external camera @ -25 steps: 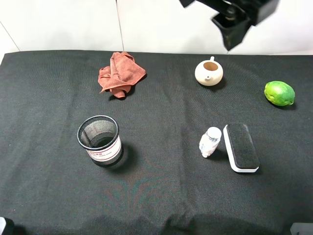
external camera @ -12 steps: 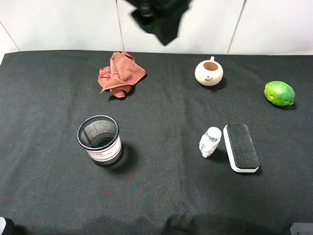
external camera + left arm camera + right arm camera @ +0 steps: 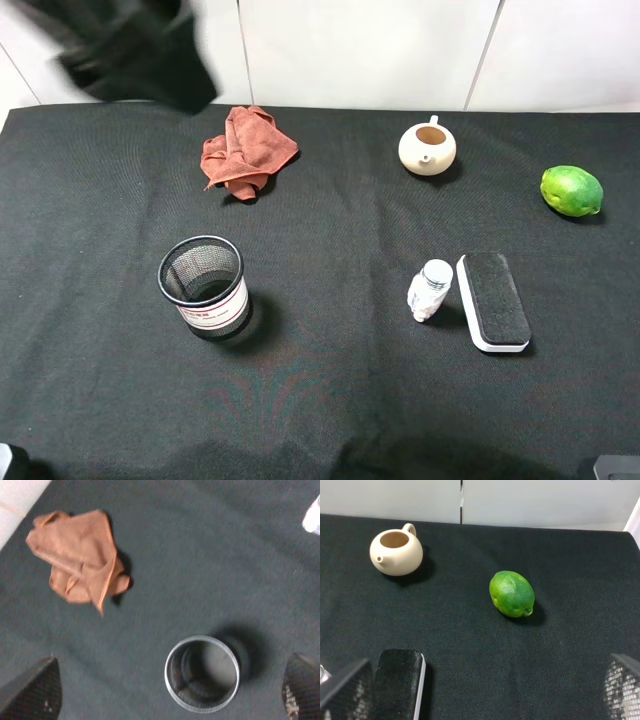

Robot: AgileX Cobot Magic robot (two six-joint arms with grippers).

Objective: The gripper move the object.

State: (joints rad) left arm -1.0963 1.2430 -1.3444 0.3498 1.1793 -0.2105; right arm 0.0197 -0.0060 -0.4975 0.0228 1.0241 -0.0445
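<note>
The small clear bottle point(image 3: 430, 288) with a white cap stands on the black cloth, just left of a black eraser point(image 3: 492, 300). A corner of it shows in the left wrist view point(image 3: 314, 517). A blurred black arm point(image 3: 135, 50) hangs over the table's back left corner, far from the bottle. My left gripper point(image 3: 166, 689) is open and empty, high above the mesh cup point(image 3: 202, 680). My right gripper point(image 3: 484, 689) is open and empty, raised at the front right, facing the lime point(image 3: 512, 593). It does not show in the exterior view.
A black mesh cup point(image 3: 203, 285) stands at the front left. A rust-coloured rag point(image 3: 245, 150) lies at the back left. A cream teapot point(image 3: 427, 147) sits at the back, a green lime point(image 3: 571, 190) at the right. A white wall runs behind the table.
The black arm has swept along the back of the table from the upper right to the upper left. The bottle and the other objects have not moved.
</note>
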